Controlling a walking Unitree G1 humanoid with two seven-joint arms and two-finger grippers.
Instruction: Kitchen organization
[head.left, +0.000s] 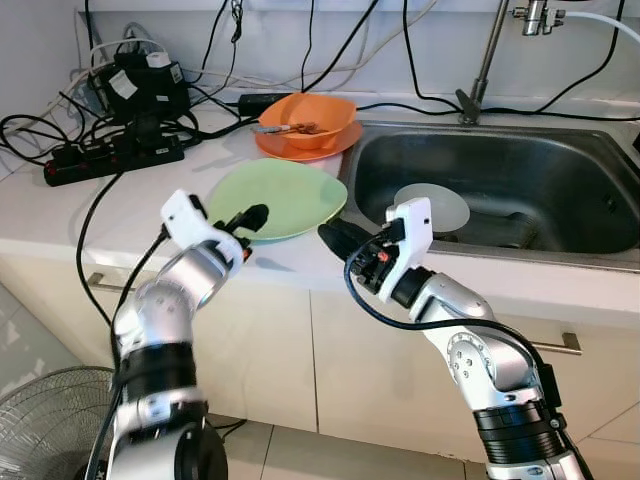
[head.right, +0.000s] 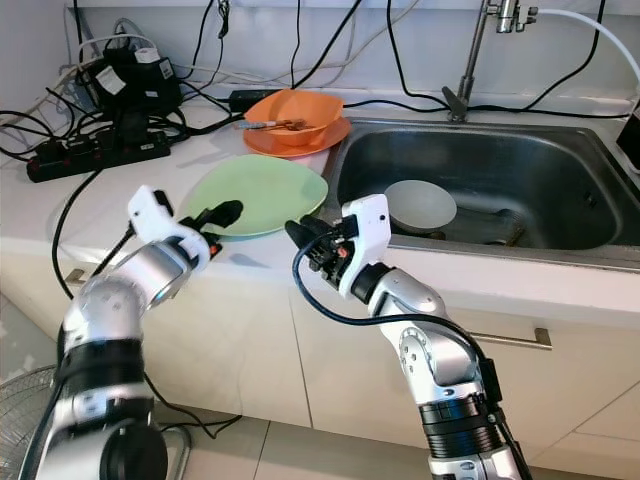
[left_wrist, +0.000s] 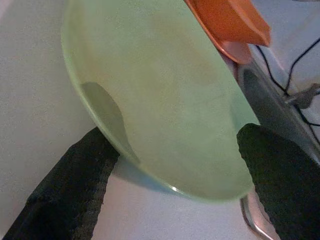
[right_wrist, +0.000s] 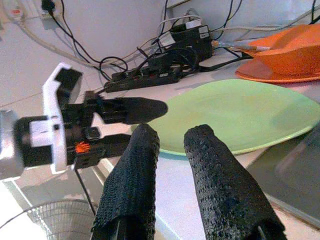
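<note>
A pale green plate (head.left: 285, 195) lies on the white counter beside the sink. My left gripper (head.left: 248, 222) is at the plate's near left rim, open. In the left wrist view its two black fingers (left_wrist: 75, 180) stand wide apart with the plate's rim (left_wrist: 165, 125) between them. My right gripper (head.left: 330, 237) hovers by the plate's near right edge, pointing toward the left gripper. Its fingers (right_wrist: 135, 170) are a narrow gap apart and hold nothing. An orange bowl (head.left: 305, 118) holding utensils sits on an orange plate behind the green one.
The steel sink (head.left: 560, 160) on the right holds a white dish (head.left: 440, 205), with the tap (head.left: 485, 60) behind it. A black power strip (head.left: 110, 158), adapters and tangled cables crowd the counter's back left. A floor fan (head.left: 45, 420) stands low on the left.
</note>
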